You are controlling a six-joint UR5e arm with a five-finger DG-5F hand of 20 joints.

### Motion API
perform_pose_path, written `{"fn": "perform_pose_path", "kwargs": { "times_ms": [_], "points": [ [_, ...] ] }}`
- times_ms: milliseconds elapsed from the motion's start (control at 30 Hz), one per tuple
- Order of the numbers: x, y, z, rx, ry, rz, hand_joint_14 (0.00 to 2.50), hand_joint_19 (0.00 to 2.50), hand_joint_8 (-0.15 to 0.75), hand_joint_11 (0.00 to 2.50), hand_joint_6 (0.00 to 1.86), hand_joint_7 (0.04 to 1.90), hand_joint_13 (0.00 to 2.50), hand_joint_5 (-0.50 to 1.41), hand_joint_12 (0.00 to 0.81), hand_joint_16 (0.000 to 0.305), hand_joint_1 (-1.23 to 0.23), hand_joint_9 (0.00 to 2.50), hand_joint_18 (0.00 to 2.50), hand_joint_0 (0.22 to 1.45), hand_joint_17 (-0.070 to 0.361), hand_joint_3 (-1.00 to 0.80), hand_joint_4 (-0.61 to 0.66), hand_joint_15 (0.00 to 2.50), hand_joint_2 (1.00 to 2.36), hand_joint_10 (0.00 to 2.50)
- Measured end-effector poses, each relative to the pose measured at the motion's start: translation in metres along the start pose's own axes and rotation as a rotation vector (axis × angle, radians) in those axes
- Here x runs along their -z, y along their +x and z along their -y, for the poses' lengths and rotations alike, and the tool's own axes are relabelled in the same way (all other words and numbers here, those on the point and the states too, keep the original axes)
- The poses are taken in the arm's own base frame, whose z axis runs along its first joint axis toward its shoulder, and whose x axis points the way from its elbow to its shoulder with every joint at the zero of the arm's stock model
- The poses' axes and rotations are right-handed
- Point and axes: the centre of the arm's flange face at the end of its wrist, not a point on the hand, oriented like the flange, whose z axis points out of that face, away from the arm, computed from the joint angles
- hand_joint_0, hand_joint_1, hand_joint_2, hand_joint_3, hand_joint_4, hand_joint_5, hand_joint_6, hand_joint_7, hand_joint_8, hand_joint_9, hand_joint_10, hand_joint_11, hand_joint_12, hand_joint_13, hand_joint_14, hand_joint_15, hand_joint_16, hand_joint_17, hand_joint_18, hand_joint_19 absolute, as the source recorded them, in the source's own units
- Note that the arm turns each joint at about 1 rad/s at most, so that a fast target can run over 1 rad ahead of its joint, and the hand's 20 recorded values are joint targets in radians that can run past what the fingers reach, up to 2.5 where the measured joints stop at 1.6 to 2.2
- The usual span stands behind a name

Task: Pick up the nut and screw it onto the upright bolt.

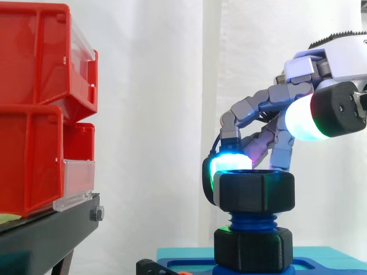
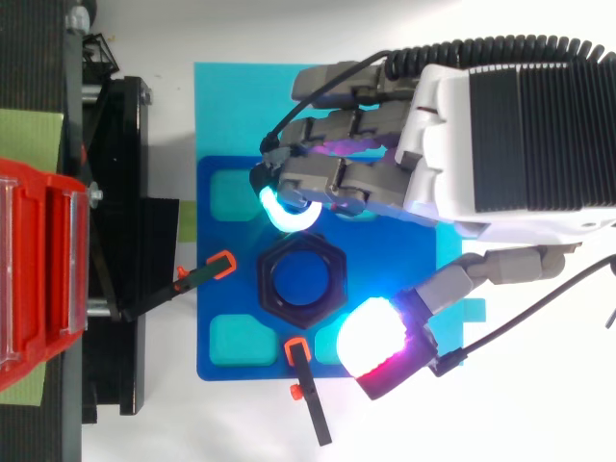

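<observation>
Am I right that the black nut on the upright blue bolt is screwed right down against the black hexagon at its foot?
Not quite: the nut is on the upright blue bolt, but at its top. The side view shows bare blue thread between it and the black hexagon at the foot.

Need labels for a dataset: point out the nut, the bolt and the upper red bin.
nut (image 1: 254, 191): side view, on its front flat face.
bolt (image 2: 300, 279): top view, on its blue top end inside the nut.
upper red bin (image 1: 40, 54): side view, on its red side wall.
</observation>
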Motion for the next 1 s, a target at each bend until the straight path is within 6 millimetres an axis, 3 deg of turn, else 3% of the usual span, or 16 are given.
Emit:
{"fn": "perform_pose_path", "kwargs": {
  "times_ms": [300, 733, 833, 1000],
  "points": [
    [-0.001, -0.006, -0.001, 0.0, 0.001, 0.009, 0.0, 0.12, 0.175, 0.24, 0.5, 1.35, 1.15, 0.1, 0.227, 0.022, -0.39, 1.8, 0.83, 0.51, 0.05, -0.5, 0.11, 0.02, 1.0, 0.01],
    [-0.003, -0.033, -0.002, 0.001, 0.005, 0.015, 0.0, 0.13, 0.181, 0.3, 0.5, 1.38, 1.27, 0.1, 0.194, 0.02, -0.39, 1.91, 0.92, 0.51, 0.045, -0.5, 0.1, 0.04, 1.0, 0.01],
    [-0.003, -0.038, -0.002, 0.001, 0.006, 0.015, 0.0, 0.13, 0.234, 0.27, 0.5, 1.29, 1.22, 0.07, 0.23, 0.024, -0.38, 1.76, 0.84, 0.5, 0.054, -0.5, 0.11, 0.07, 1.0, 0.01],
    [-0.002, -0.043, -0.001, 0.001, 0.007, 0.021, 0.0, 0.14, 0.264, 0.25, 0.5, 0.94, 1.08, -0.03, 0.291, 0.033, -0.37, 1.53, 0.75, 0.49, 0.073, -0.5, 0.25, 0.1, 1.0, 0.01]
  ]
}}
